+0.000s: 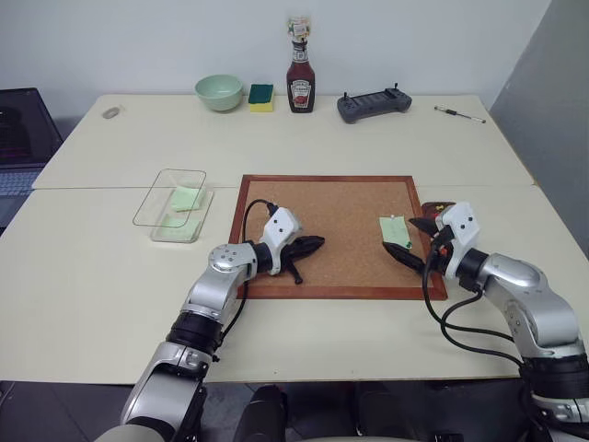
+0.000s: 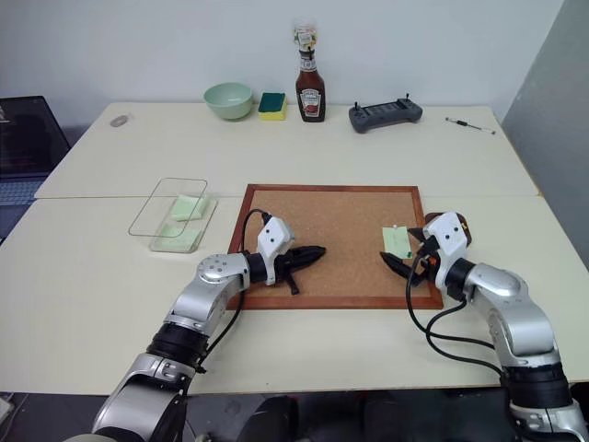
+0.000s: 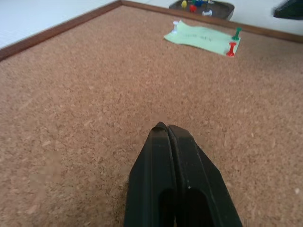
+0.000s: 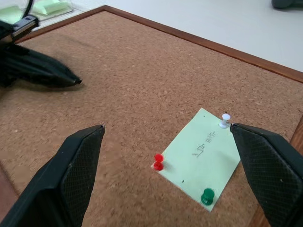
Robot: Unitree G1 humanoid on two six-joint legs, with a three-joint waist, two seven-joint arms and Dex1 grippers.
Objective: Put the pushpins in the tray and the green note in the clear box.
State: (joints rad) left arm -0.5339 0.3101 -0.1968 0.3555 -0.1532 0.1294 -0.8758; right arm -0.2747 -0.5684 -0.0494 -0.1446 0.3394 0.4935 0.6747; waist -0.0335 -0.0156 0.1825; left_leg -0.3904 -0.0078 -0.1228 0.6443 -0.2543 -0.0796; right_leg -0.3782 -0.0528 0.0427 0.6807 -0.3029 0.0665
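The corkboard point(image 1: 340, 230) lies flat in the middle of the pale table point(image 1: 92, 285), and everything else sits around it. A green note point(image 4: 202, 161) is on the cork near the board's right edge, with handwriting on it. Three pushpins stand in it: a white pin point(image 4: 225, 119) at the middle of one edge, a red pin point(image 4: 158, 161) at one corner and a green pin point(image 4: 207, 196) at another.

The right gripper point(image 1: 417, 242) hangs over the board's right side with its two black fingers spread wide, one on either side of the note, holding nothing. In the right wrist view the white pin is just beside one fingertip; I cannot tell whether they touch.

The left gripper point(image 1: 311, 245) lies low over the cork on the board's left half, well apart from the note, its fingers pressed together with nothing visible between them. Whether the tips rest on the cork I cannot tell.

The tray point(image 3: 222, 8), a small dark dish, sits just off the board's right far corner, with a few coloured pins in it: yellow, red, green and white heads show.

The clear box point(image 1: 173, 204) stands on the table just left of the board, and green slips point(image 1: 186, 198) already lie inside it.

Beyond the board's far edge, along the wall, are a pale green bowl point(image 1: 219, 91), a green-and-yellow sponge point(image 1: 261, 97), a ketchup bottle point(image 1: 300, 78) and a dark controller point(image 1: 373, 104).
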